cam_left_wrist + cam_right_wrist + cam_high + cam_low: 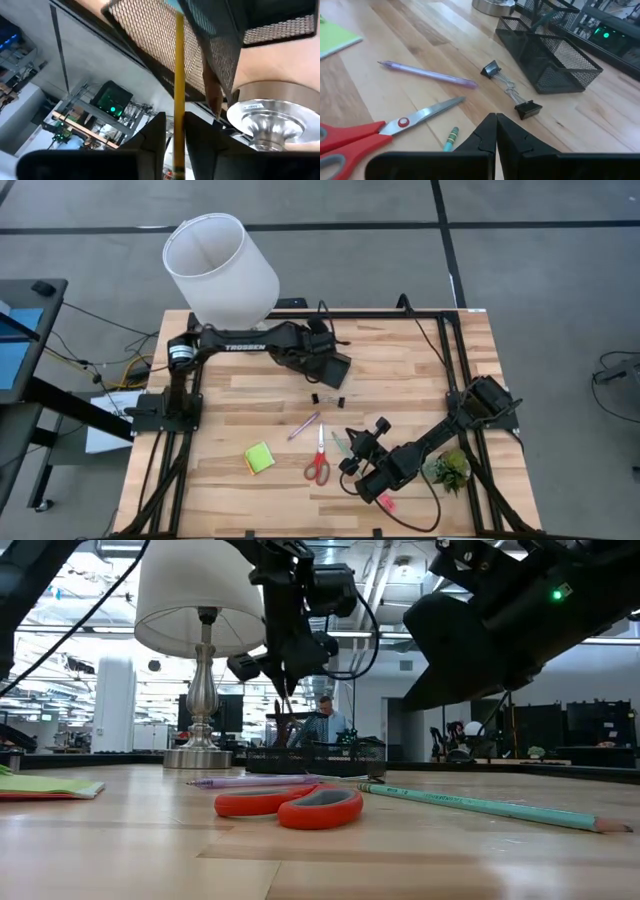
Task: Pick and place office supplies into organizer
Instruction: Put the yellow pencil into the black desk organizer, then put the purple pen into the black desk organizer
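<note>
Teal pencil and scissors nearest, mesh organizer at the back.

Long teal wooden pencil [480, 806] lies flat right of the red-handled steel scissors [290, 806]: light, stiff, likely rolls; pinch mid-shaft. Scissors are heavier and slick; take them at the pivot, blades pointing away toward the organizer. Lilac plastic pen [427, 74] lies diagonal just beyond. Right gripper [495, 131] hovers near the scissors, fingers together, empty. Left gripper [172, 137] pinches a thin yellow pencil [179, 85] upright over the black wire-mesh organizer [547, 55].
</note>
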Robot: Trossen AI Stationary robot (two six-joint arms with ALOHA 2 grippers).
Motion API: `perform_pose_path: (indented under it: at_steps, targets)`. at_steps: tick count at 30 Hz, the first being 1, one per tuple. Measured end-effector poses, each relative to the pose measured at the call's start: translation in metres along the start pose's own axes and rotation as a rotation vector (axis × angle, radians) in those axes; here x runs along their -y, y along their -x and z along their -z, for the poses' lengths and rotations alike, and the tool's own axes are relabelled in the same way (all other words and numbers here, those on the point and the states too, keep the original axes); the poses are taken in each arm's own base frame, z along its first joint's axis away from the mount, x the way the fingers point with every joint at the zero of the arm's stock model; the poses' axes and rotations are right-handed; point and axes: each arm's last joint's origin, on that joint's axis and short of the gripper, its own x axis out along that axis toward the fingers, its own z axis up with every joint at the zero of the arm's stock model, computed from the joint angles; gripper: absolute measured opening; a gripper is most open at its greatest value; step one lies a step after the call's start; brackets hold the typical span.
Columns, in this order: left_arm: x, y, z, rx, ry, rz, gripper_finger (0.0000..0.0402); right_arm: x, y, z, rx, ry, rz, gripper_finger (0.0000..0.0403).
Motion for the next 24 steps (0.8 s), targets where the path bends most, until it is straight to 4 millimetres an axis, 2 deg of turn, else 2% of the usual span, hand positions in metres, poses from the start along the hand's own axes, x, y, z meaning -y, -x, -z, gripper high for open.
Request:
perform_pose_path:
  at_steps: [4, 9, 17, 21, 24]
  targets:
    - [0.000, -0.001, -0.001, -0.046, 0.001, -0.018, 0.0073, 0.001, 0.000, 0.000, -0.003, 0.012, 0.007, 0.0003]
    - [-0.006, 0.006, 0.009, -0.298, 0.039, -0.117, 0.0075, 0.002, 0.000, 0.001, -0.007, 0.029, 0.015, 0.0003]
    - [-0.013, 0.014, 0.013, -0.301, 0.125, -0.156, 0.0076, 0.002, 0.000, 0.001, -0.006, 0.002, 0.013, 0.0003]
    - [-0.013, 0.020, 0.014, -0.467, 0.107, -0.227, 0.0076, 0.003, 0.001, 0.002, -0.009, 0.011, 0.013, 0.0003]
    - [-0.013, 0.031, 0.020, -0.491, 0.164, -0.250, 0.0076, 0.004, 0.003, 0.004, -0.014, 0.004, 0.021, 0.0003]
